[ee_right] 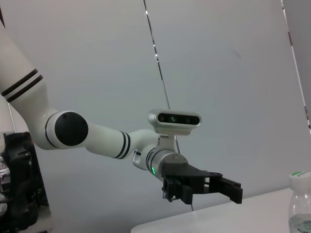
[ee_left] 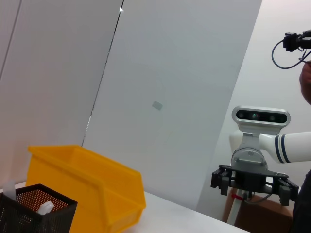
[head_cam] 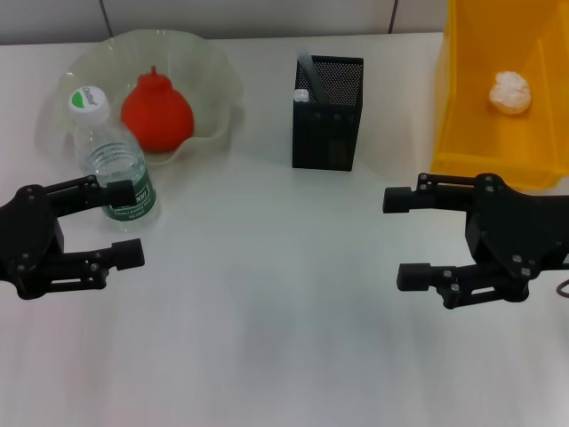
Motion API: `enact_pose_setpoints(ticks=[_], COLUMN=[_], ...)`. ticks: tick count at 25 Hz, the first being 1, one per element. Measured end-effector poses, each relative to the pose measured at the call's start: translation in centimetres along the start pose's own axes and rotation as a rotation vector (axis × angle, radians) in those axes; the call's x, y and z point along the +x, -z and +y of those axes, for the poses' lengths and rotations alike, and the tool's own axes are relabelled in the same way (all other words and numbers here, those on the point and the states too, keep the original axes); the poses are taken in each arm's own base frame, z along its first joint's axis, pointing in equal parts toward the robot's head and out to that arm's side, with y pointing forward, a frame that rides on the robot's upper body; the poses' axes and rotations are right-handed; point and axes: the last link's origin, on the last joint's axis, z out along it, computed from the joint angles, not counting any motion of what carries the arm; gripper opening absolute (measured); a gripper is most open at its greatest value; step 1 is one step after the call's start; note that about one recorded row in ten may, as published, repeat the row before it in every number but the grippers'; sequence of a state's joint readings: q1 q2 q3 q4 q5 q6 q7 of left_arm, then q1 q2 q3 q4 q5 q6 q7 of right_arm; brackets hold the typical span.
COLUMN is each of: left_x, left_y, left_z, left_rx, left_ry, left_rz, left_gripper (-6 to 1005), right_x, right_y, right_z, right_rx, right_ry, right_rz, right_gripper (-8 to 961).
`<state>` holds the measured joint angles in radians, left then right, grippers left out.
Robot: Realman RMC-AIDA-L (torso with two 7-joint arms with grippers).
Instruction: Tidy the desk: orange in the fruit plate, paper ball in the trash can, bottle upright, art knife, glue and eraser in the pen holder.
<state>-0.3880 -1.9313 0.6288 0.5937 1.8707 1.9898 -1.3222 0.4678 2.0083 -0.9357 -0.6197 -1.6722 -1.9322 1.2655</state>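
Note:
The orange (head_cam: 156,111) lies in the pale green fruit plate (head_cam: 220,76) at the back left. The bottle (head_cam: 110,151) stands upright just in front of the plate, its white cap on top. My left gripper (head_cam: 124,222) is open beside it, with the upper finger crossing the bottle's base and nothing held. The paper ball (head_cam: 510,92) rests inside the yellow trash can (head_cam: 471,133) at the back right. My right gripper (head_cam: 402,237) hangs open and empty in front of the can. The black pen holder (head_cam: 327,124) holds a grey slanted stick and a white-tipped item. The eraser is out of view.
In the left wrist view the trash can (ee_left: 97,194) stands behind the pen holder (ee_left: 34,213). The bottle (ee_right: 301,204) shows at the edge of the right wrist view. White table (head_cam: 267,338) stretches between and in front of the grippers.

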Motion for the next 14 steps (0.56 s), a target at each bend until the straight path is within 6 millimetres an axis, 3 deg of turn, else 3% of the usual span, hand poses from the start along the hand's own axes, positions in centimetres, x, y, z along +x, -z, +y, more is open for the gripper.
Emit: enact_pose_setpoints(ticks=[14], left_x=[-0.51], left_y=[-0.01], left_z=[0.47], left_rx=[-0.008], left_ry=[0.015], left_rz=[0.002], left_gripper=[841], right_x=[0.21], right_y=[0.00], right_z=[0.15], right_rx=[0.000], right_ry=[-0.007], right_rz=[0.001], right_gripper=[824])
